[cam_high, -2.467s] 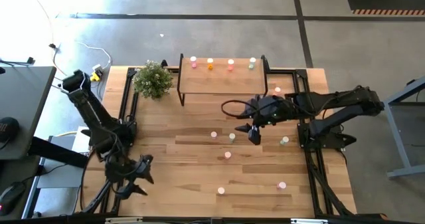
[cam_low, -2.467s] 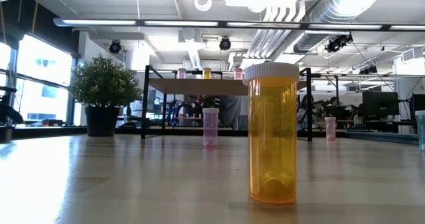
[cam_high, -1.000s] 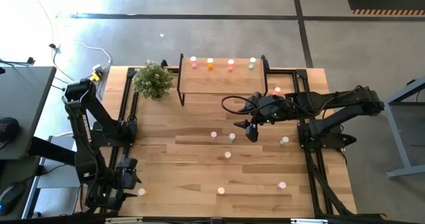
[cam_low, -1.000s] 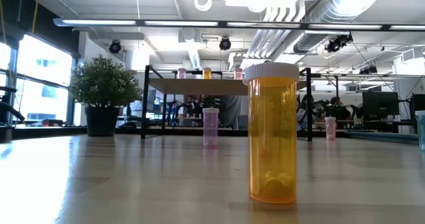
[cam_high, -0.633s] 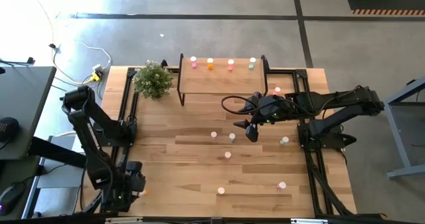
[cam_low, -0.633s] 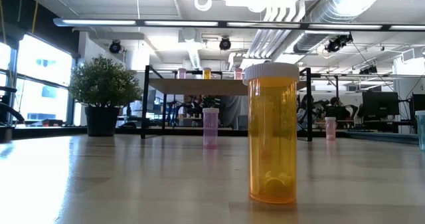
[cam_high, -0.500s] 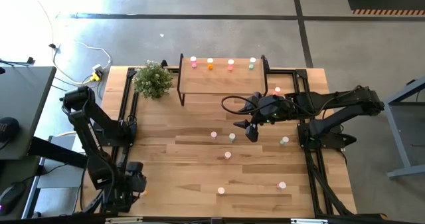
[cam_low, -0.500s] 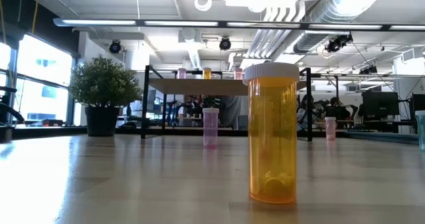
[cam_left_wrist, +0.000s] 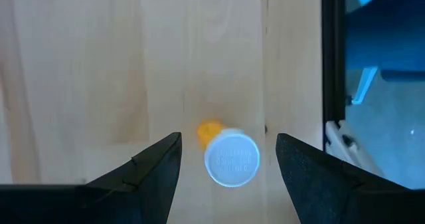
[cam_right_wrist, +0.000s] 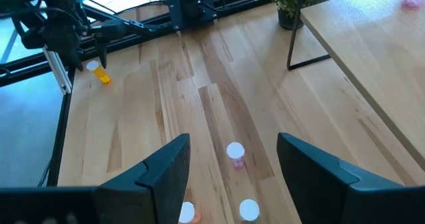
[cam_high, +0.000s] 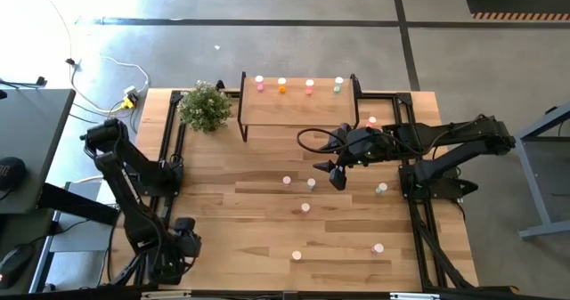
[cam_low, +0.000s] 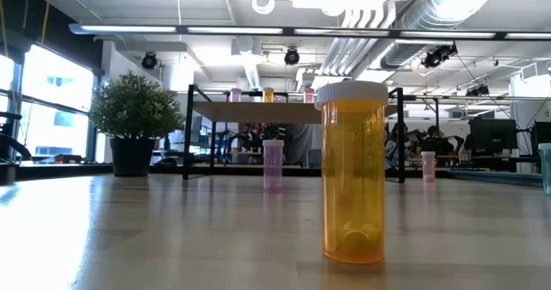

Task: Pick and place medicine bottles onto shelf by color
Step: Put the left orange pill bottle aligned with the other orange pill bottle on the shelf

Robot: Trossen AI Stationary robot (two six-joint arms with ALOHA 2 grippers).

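Orange bottle (cam_left_wrist: 226, 156) stands upright at the tabletop's front-left edge. From above, the left gripper (cam_high: 178, 251) hangs over it, nearer by far; the shelf (cam_high: 298, 104) carries four bottles. Left wrist view — white cap between open, empty jaws. Right gripper (cam_high: 335, 174) waits mid-tabletop, jaws open, empty.

Translucent glossy plastic bottle (cam_low: 353, 174), matt wood table (cam_low: 172, 230)
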